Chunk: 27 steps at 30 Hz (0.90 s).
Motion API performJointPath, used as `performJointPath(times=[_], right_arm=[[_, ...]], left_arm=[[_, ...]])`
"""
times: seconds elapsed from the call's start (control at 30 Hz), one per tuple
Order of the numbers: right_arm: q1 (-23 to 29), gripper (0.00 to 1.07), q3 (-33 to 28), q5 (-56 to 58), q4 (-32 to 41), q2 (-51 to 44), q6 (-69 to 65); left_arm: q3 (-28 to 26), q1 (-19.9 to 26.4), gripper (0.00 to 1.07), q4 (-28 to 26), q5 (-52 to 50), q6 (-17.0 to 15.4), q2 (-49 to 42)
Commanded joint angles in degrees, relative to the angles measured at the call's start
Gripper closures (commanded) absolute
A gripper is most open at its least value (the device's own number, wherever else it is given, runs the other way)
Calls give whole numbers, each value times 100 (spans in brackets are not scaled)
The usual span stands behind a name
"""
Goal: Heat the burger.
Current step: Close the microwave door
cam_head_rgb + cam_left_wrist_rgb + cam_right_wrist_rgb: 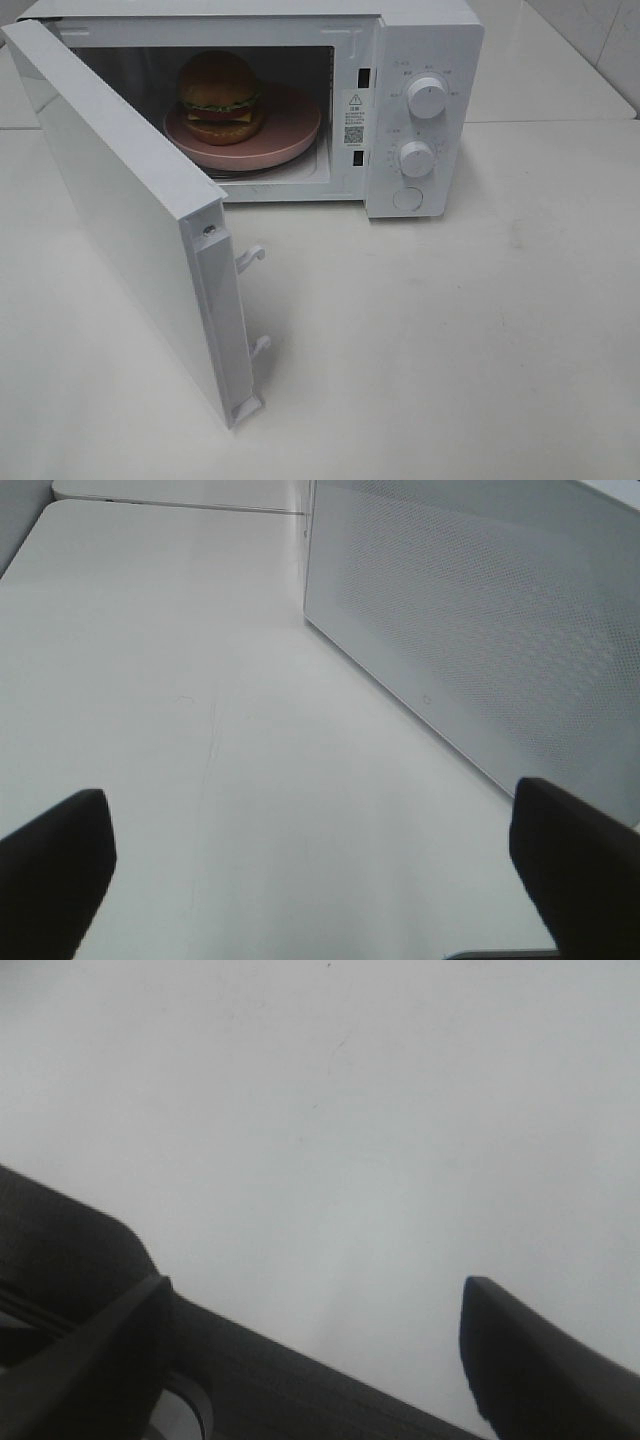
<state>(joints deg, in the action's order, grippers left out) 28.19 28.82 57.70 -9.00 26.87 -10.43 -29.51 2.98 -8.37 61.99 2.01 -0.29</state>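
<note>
Our left end effector point(315, 835) and right end effector point(320, 1335) gape empty, and we could skid the microwave point(445, 50) or topple the burger point(220, 95) by shoving its open door point(120, 195) hard.

I see the burger point(220, 95) with a glossy brown bun, green lettuce, and red and yellow layers, on a pink plate point(295, 130). The microwave point(425, 60), its knobs point(427, 97) and door point(130, 200) are white, with a fine grey dot mesh on the door. The desk point(450, 330) is off-white. The left gripper point(310, 810) and right gripper point(318, 1285) are black.
</note>
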Motion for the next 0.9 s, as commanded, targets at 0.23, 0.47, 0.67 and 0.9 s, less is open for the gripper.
performJointPath(times=[0.23,0.47,0.67,0.9], right_arm=[[-1226,31,-34,-63,92,-1324,115],[-1725,31,-34,-63,149,-2097,120],[-2074,31,-34,-63,183,-2687,126],[-2217,32,-34,-63,218,-2871,172]], left_arm=[[-6,23,7,6,-74,0,-86],[-6,23,7,6,-74,0,-86],[-6,23,7,6,-74,0,-86],[-6,23,7,6,-74,0,-86]])
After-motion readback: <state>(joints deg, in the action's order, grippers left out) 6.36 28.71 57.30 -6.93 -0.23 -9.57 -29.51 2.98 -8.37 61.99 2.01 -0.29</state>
